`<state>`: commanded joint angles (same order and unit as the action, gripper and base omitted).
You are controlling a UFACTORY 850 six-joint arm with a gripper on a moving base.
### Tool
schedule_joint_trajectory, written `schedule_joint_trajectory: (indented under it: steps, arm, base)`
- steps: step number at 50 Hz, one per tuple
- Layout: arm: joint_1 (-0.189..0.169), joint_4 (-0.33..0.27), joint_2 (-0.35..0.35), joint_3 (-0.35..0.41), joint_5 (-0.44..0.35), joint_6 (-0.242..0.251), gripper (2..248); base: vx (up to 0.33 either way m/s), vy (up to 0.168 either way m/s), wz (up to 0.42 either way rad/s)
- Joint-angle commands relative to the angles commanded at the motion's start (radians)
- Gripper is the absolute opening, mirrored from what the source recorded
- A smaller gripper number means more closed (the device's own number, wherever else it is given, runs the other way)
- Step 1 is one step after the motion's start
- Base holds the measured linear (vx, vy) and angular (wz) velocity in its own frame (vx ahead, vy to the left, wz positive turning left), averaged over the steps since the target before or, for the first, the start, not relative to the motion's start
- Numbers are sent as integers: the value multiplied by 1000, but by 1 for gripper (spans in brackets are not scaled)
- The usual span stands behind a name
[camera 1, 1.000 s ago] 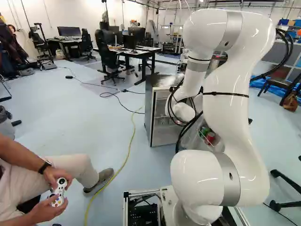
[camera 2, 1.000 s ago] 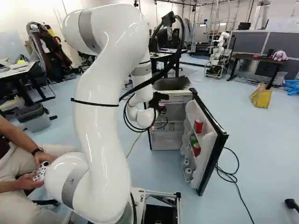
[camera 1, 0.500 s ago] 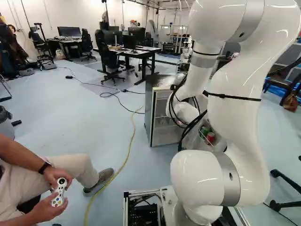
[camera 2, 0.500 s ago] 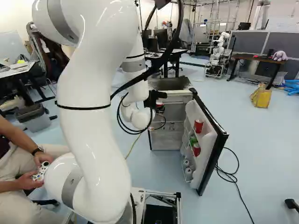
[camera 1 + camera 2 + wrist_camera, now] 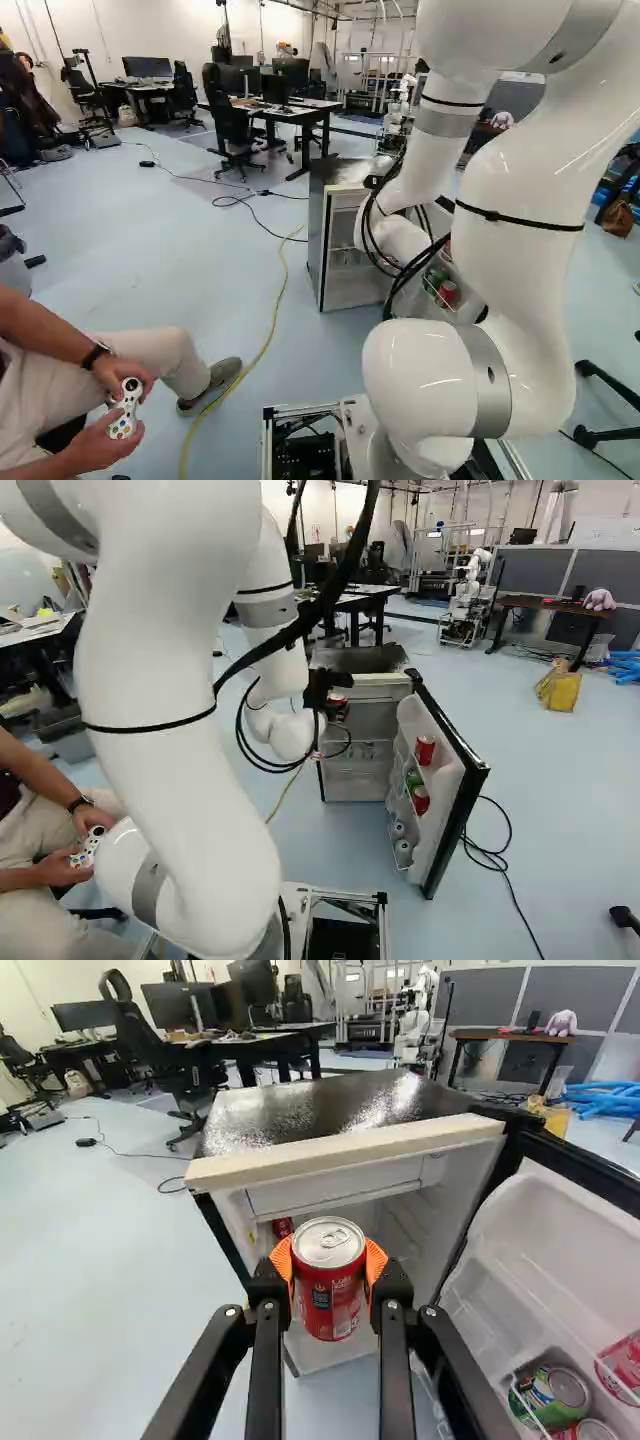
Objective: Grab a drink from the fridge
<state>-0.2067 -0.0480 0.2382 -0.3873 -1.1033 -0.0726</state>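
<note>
In the right base view my gripper [image 5: 330,692] is at the upper front of the open fridge [image 5: 362,772]. The wrist view shows the gripper [image 5: 328,1265] shut on a red can [image 5: 328,1295], an orange pad on either side of it. The can is upright, in front of the fridge opening below its pale front top edge [image 5: 345,1154]. Behind it, another red can [image 5: 283,1227] shows inside the fridge. The door shelves hold a red can [image 5: 425,750], a green can [image 5: 556,1390] and other cans.
The fridge door [image 5: 455,790] stands wide open to the right in the right base view, with a black cable [image 5: 490,855] on the floor beyond. A seated person [image 5: 130,355] with a controller is at the left. Another robot [image 5: 466,595] stands far back.
My arm has bent back; in the right base view the gripper has shifted a little left, carrying the red can with it. The base, fridge and door have stayed where they were.
</note>
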Motion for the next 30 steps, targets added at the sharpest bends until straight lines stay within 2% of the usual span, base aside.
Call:
schedule_joint_trajectory:
  steps: [9,30]
  arm:
    - [2,0,-21,12,0,0,90]
    - [3,0,-21,9,0,0,90]
  base:
    - [0,0,0]
    - [0,0,0]
